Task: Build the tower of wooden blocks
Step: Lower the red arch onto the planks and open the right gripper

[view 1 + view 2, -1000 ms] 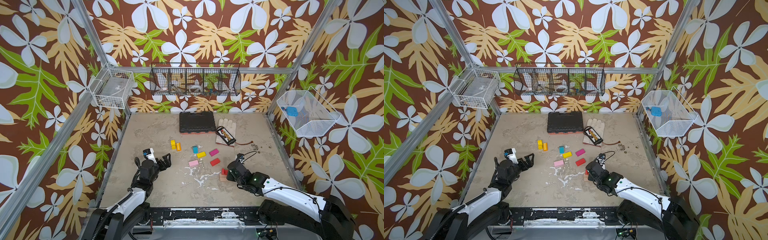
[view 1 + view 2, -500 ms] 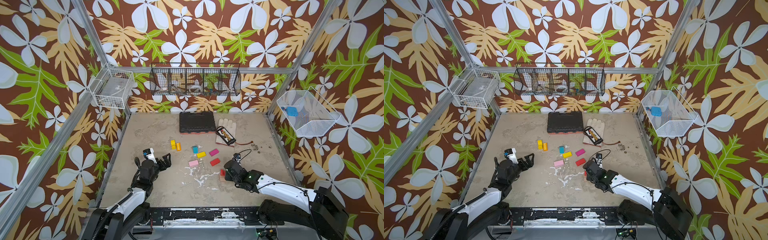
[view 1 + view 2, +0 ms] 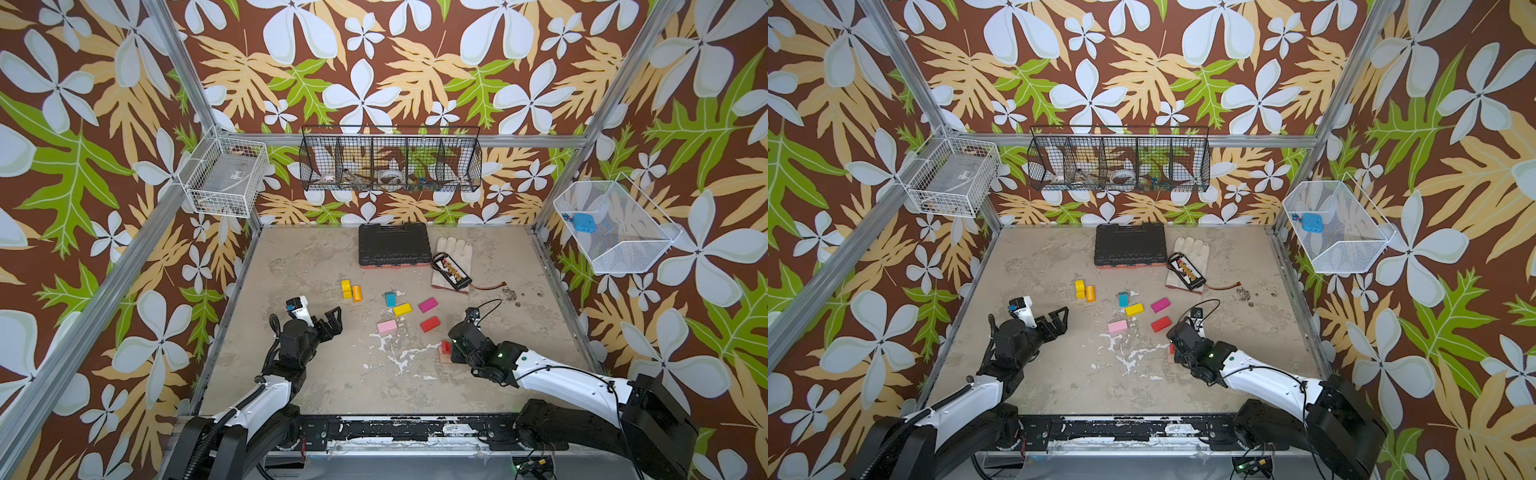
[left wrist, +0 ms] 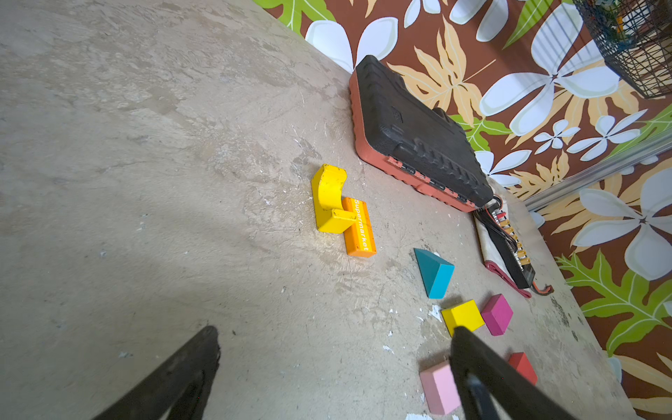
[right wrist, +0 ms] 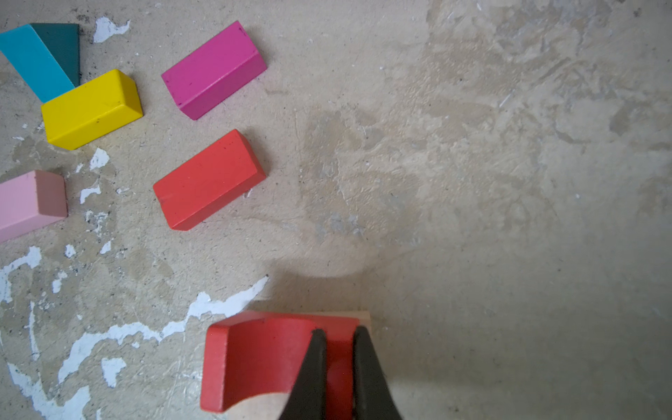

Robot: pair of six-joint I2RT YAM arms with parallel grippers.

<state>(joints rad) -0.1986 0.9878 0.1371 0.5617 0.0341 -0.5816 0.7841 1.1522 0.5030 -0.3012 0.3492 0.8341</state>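
Note:
My right gripper (image 5: 338,332) is shut on one leg of a red arch block (image 5: 254,356), which rests on a tan plank (image 5: 363,316) at the front right of the floor; in a top view the red arch block (image 3: 445,347) peeks out beside the wrist. Loose blocks lie behind it: red (image 3: 429,323), pink (image 3: 386,326), yellow (image 3: 402,309), magenta (image 3: 427,304), teal (image 3: 390,298), plus a yellow arch (image 3: 345,287) against an orange block (image 3: 356,293). My left gripper (image 3: 330,322) hovers open and empty left of the pink block (image 4: 438,387).
A black tool case (image 3: 394,244) lies at the back wall, with a work glove (image 3: 455,253) and a battery pack (image 3: 452,272) with wires to its right. Wire baskets hang on the walls. White paint flecks (image 3: 395,357) mark the floor.
My right arm has lowered slightly, with the gripper still on the red arch over the plank. The left arm has not moved.

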